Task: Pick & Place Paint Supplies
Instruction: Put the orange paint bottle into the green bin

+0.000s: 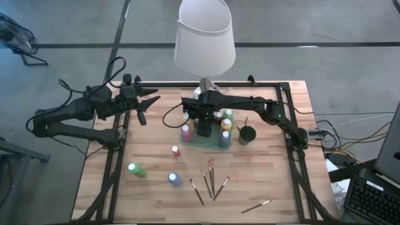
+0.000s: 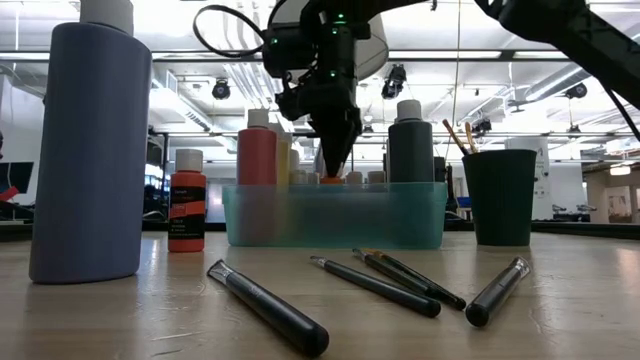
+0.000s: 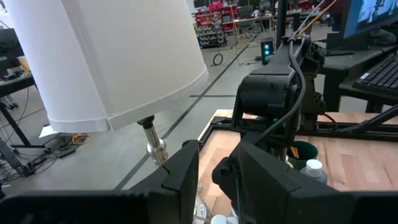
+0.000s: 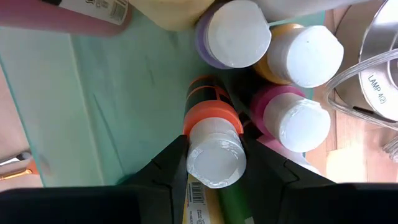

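A translucent teal tray (image 1: 212,143) at table centre holds white-capped bottles. The right gripper (image 4: 214,163) reaches into it, fingers clamped on an orange bottle (image 4: 210,134). The left gripper (image 1: 145,106) hovers far left, slightly parted, empty.

Looked like a robotics lab or workshop: wooden table (image 1: 262,187) edged by a black metal frame (image 1: 206,84), bare grey concrete floor (image 1: 312,25) around it. Beyond the right gripper (image 2: 335,172), ceiling strip lights (image 2: 190,72) and open hall. Past the left gripper (image 3: 217,171), red storage racks (image 3: 214,22), keyboard (image 3: 379,65), trailing cables.
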Controlling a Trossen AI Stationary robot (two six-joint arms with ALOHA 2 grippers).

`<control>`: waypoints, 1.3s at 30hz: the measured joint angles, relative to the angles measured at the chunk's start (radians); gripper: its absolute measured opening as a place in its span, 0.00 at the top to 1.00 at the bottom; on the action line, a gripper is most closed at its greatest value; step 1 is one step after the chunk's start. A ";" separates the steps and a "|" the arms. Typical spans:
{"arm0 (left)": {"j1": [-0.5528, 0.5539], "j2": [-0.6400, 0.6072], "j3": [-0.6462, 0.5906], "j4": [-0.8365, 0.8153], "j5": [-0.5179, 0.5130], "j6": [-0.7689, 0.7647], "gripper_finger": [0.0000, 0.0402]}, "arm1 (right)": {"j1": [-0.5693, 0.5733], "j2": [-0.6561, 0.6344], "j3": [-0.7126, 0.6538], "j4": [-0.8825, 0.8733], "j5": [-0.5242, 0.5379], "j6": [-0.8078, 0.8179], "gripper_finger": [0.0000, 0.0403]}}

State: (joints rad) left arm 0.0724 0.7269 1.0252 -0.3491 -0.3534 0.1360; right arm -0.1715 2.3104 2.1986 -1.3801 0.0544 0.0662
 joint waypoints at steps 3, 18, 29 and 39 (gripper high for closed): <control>0.000 0.000 0.000 0.000 0.000 0.000 0.70 | 0.000 0.000 -0.002 -0.007 0.000 -0.008 0.72; 0.000 0.000 -0.001 0.000 0.000 -0.002 0.70 | -0.008 -0.007 -0.073 -0.004 0.002 -0.014 0.72; 0.000 0.000 -0.001 0.000 0.000 -0.002 0.70 | -0.014 -0.006 -0.075 0.027 0.014 -0.018 0.72; 0.000 0.000 -0.001 0.000 0.000 -0.002 0.70 | -0.017 -0.004 -0.076 0.031 0.029 -0.016 0.58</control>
State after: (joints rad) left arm 0.0723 0.7265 1.0245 -0.3492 -0.3534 0.1341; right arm -0.1883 2.3062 2.1227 -1.3495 0.0830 0.0500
